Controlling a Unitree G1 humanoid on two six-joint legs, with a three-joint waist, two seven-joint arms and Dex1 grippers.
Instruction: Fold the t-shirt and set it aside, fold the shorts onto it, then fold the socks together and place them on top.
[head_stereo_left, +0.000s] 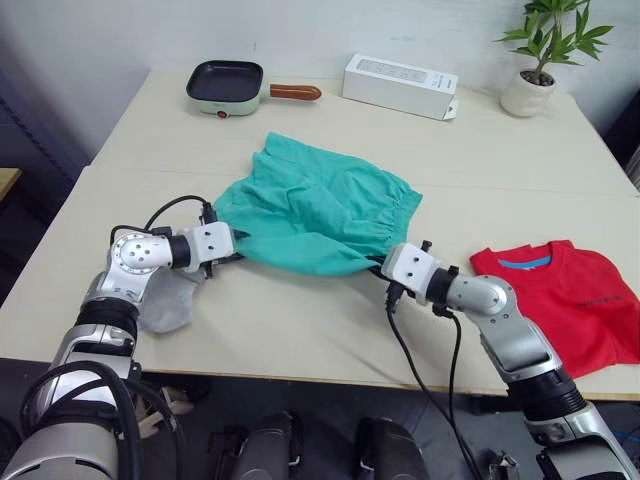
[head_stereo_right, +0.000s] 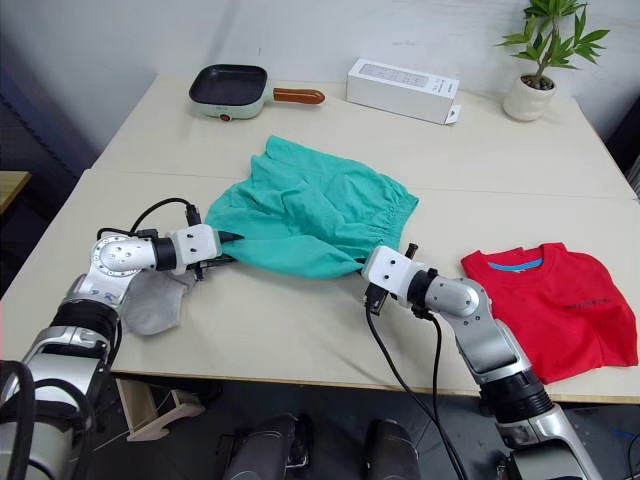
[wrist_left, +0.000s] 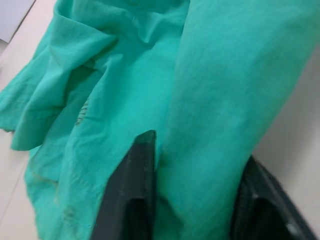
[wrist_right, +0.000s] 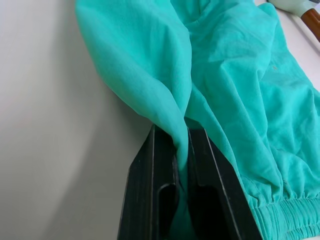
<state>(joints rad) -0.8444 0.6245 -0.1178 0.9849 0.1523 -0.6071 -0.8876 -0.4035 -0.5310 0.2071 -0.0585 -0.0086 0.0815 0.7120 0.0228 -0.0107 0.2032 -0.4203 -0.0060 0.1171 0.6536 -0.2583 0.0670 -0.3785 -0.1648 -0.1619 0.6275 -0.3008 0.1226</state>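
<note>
Bright even indoor light, soft shadows under the shorts (head_stereo_left: 315, 210), left wrist view blurred (close cloth), no glare

The shorts (head_stereo_left: 315, 215) at the frame's centre are plain teal-green, with no print. The t-shirt (head_stereo_left: 575, 300) at the right edge is bright red, with a blue label showing in its collar and a faint small dark mark on the chest. A sock (head_stereo_left: 165, 300) at the lower left is plain light grey. The counter (head_stereo_left: 300, 320) is pale cream. At the upper left the pan (head_stereo_left: 225, 88) is mint green outside and black inside, with a reddish-brown handle. The box (head_stereo_left: 400, 85) at top centre is white. The plant (head_stereo_left: 550, 35) at the upper right has green leaves in a white pot. Both hands, left (head_stereo_left: 238, 248) and right (head_stereo_left: 378, 262), have black fingers on white and silver arms.
</note>
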